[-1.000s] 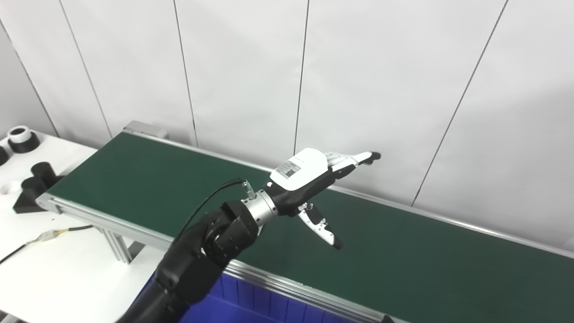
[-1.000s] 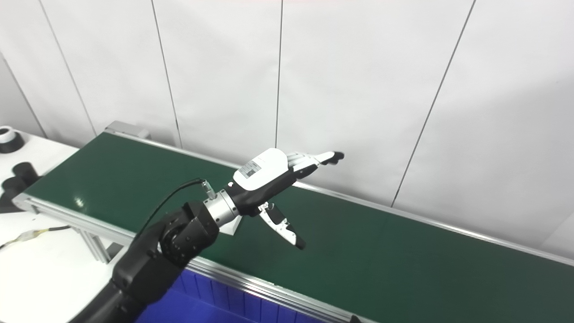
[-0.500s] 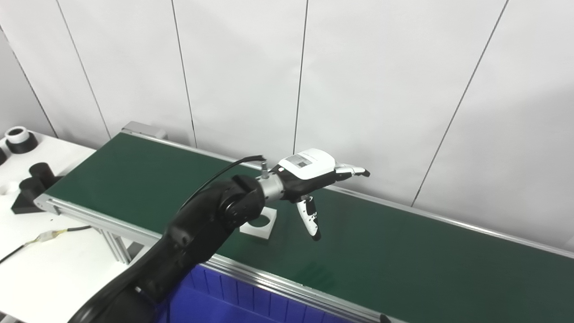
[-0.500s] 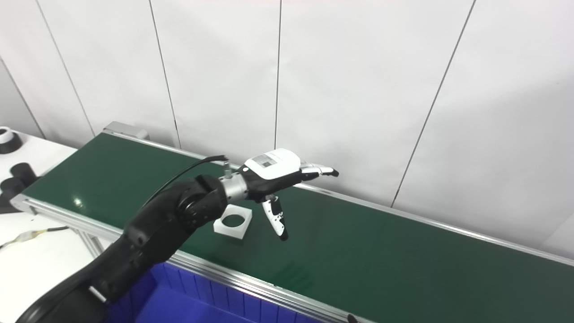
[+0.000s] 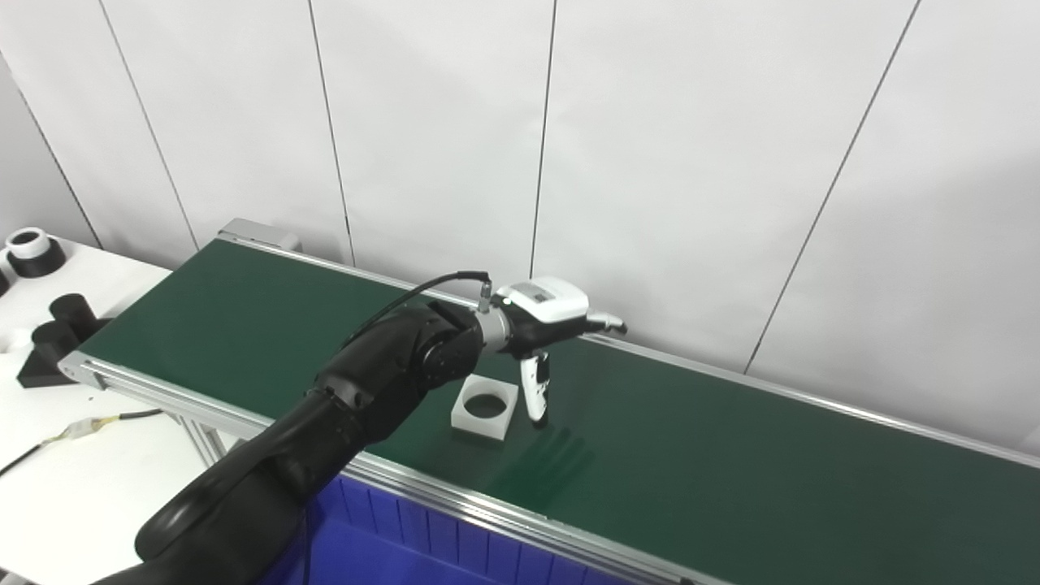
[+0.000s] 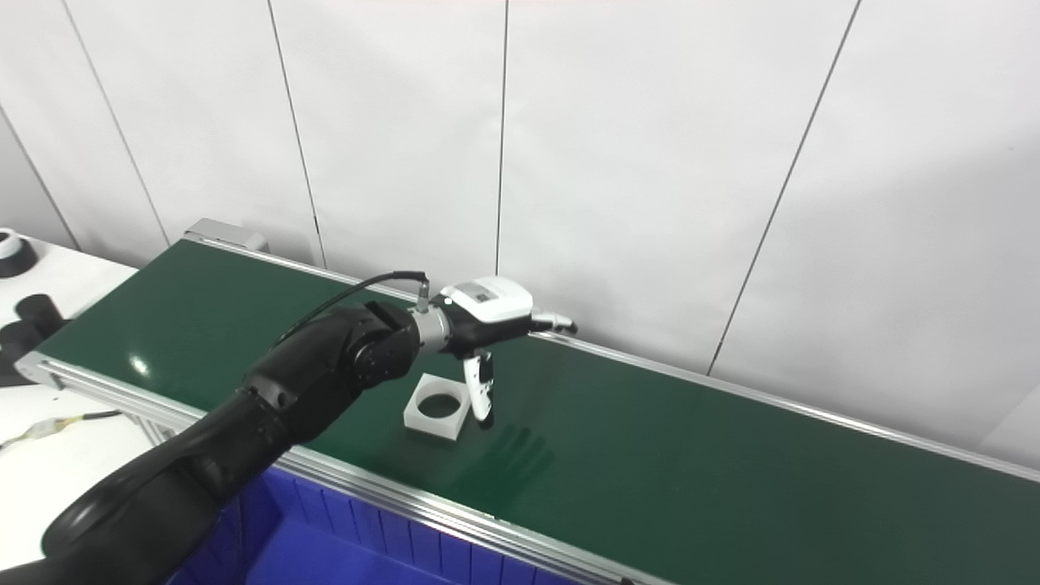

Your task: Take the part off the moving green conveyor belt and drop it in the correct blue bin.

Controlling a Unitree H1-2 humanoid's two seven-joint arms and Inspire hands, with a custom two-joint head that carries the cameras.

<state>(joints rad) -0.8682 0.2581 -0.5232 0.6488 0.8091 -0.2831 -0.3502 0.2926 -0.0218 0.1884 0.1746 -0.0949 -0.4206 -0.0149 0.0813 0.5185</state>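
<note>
Moved: left hand [image 5: 543, 313] lowered beside white square part with round hole [image 5: 486, 406] on green conveyor belt [image 5: 731, 471].
Hand: fingers spread, nothing held.

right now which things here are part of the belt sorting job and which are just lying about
Part of the job:
- white square part with a round hole
- green conveyor belt
- blue bin
- left hand, open above the part

Lying about:
- black cylinders on the side table
- white-topped black ring
- cable
</note>
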